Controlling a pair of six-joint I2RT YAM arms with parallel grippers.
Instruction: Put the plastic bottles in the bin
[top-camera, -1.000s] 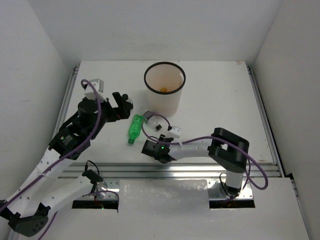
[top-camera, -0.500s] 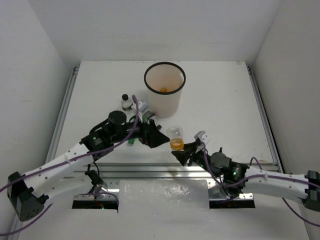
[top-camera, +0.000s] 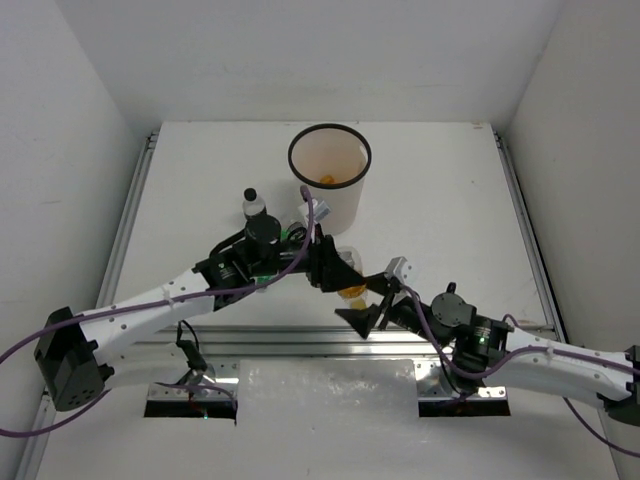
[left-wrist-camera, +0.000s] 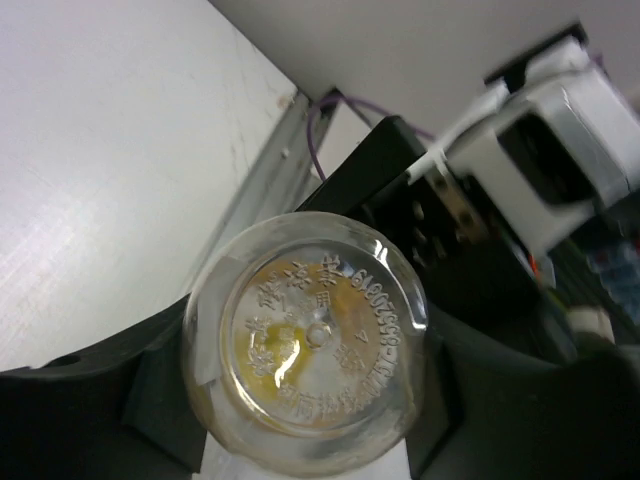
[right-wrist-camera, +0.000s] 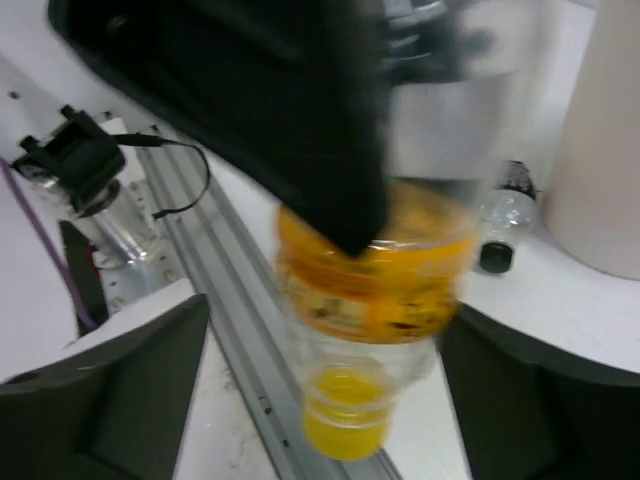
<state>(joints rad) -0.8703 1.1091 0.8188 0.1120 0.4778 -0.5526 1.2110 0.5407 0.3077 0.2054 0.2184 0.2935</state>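
Orange-labelled yellow-capped bottle (top-camera: 351, 290) clamped in the left gripper (top-camera: 338, 270), right gripper (top-camera: 366, 302) spread wide either side of it, white bin (top-camera: 335, 205) just beyond both, left wrist, bottle's base pinched between its fingers (left-wrist-camera: 80, 410), right wrist, bottle cap-down between parted fingers (right-wrist-camera: 110, 380), black-capped bottle (right-wrist-camera: 503, 222) lying beyond.

Top camera: from high behind, we look down on the whole table (top-camera: 440, 190). Left wrist: we face the bottle (left-wrist-camera: 310, 335) end-on, close, between its fingers (left-wrist-camera: 70, 430). Right wrist shares that bottle, just ahead.
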